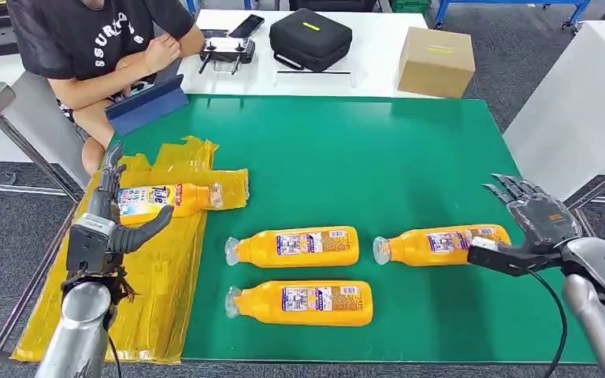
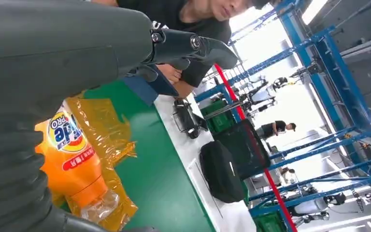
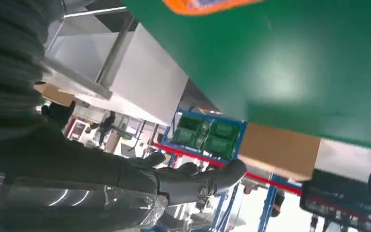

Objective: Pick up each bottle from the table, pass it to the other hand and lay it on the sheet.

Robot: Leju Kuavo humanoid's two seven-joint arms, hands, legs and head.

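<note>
Orange plastic marks every task item: I count four bottles on the green table (image 1: 410, 150). The first bottle (image 1: 157, 201) lies on its side on the crumpled yellow sheet (image 1: 157, 276) at the table's left edge, cap end pointing toward the table's middle. My left hand (image 1: 106, 216) is held well above this bottle's base end; the fingers stand extended and the thumb reaches out, so the hand is open above the bottle. The fingers do not press on it. In the left wrist view the bottle's label and clear cap show just beyond the grey cover of the hand, lying on the sheet. The second bottle (image 1: 295, 246) and third bottle (image 1: 303, 303) lie side by side on bare green surface near the middle, caps to the left. The fourth bottle (image 1: 441, 244) lies to their right. My right hand (image 1: 532, 224) is spread open with fingers apart, holding nothing, its thumb beside the base of the fourth bottle; contact is not readable. The right wrist view is blurred and cuts that bottle to an orange sliver at the frame edge. A seated person (image 1: 102, 39) is beyond the table, cut off by the frame.
</note>
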